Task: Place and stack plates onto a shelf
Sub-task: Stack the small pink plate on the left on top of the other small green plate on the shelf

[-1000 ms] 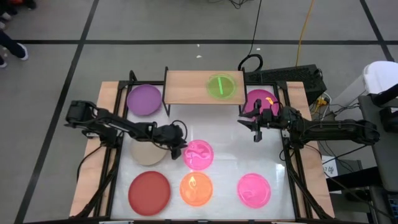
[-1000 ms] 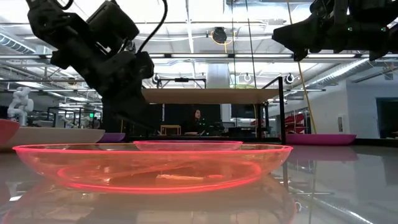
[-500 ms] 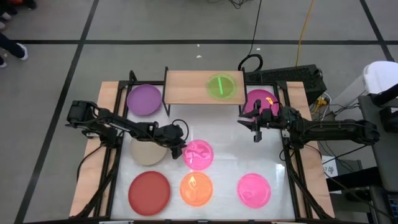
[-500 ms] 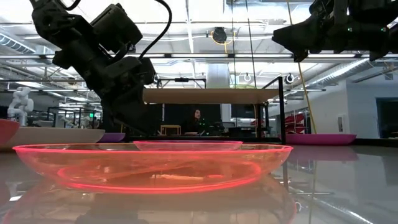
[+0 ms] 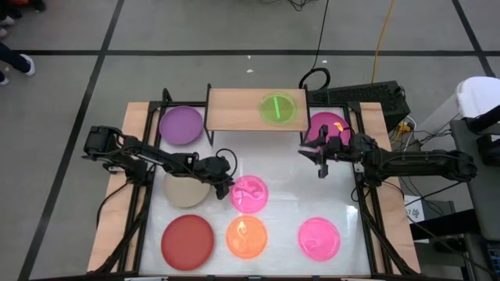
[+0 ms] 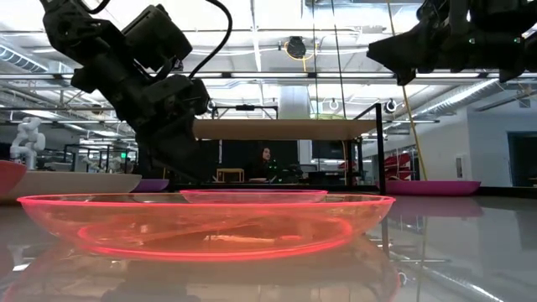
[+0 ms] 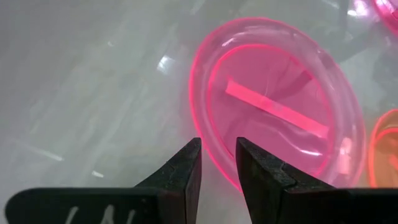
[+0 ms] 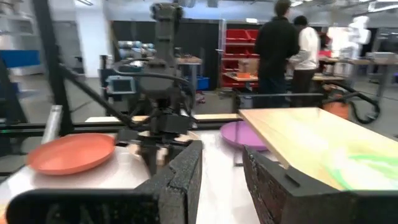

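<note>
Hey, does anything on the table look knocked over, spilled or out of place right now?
Nothing stands out. The plates lie flat, the green plate sits squarely on the shelf, and the left gripper hangs at the pink plate rim.

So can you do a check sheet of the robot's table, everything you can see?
Surface: white tabletop, glossy.
Job's things: translucent green plate on light-wood shelf; seven plates on the tabletop, among them a translucent pink plate.
Clutter: nothing seen.
Grippers: left gripper at the pink plate's rim, narrow gap between fingers; right gripper raised beside the shelf, holding nothing.
Cables: yellow cable on floor.
Surroundings: two people standing beyond.
</note>
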Controlling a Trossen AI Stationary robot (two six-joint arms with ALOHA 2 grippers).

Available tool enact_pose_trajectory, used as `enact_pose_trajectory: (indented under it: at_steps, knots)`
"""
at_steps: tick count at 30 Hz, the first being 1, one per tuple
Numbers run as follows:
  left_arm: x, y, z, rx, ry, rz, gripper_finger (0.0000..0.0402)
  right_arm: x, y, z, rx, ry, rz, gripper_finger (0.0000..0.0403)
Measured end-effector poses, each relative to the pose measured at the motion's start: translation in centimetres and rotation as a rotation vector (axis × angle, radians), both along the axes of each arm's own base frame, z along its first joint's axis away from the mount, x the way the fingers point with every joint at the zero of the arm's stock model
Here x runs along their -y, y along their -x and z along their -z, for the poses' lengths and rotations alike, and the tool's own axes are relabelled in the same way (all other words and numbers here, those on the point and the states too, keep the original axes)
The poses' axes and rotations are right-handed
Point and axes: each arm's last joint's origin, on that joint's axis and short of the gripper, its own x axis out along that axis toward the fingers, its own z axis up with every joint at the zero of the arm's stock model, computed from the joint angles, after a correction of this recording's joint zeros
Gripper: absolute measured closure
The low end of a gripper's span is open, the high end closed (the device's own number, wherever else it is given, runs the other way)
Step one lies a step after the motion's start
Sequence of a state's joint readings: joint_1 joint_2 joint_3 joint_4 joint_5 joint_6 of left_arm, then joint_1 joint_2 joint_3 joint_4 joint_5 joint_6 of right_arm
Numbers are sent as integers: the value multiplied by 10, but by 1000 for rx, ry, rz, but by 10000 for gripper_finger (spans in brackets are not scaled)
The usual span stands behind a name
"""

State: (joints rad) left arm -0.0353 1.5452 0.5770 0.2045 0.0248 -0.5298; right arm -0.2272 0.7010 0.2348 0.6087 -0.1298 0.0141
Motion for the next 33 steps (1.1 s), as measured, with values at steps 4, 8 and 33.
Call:
enact_pose_trajectory:
  at_steps: [4, 8, 33]
  knots:
    - [-2, 0, 0, -1, 33, -15, 297, 1, 0, 2, -18, -7, 47, 305]
    - [-6, 0, 0, 0, 34, -28, 297, 2, 0, 2, -15, -6, 52, 305]
    - [-28, -50, 3, -264, 113, 46, 297, 1, 0, 3, -32, -10, 51, 305]
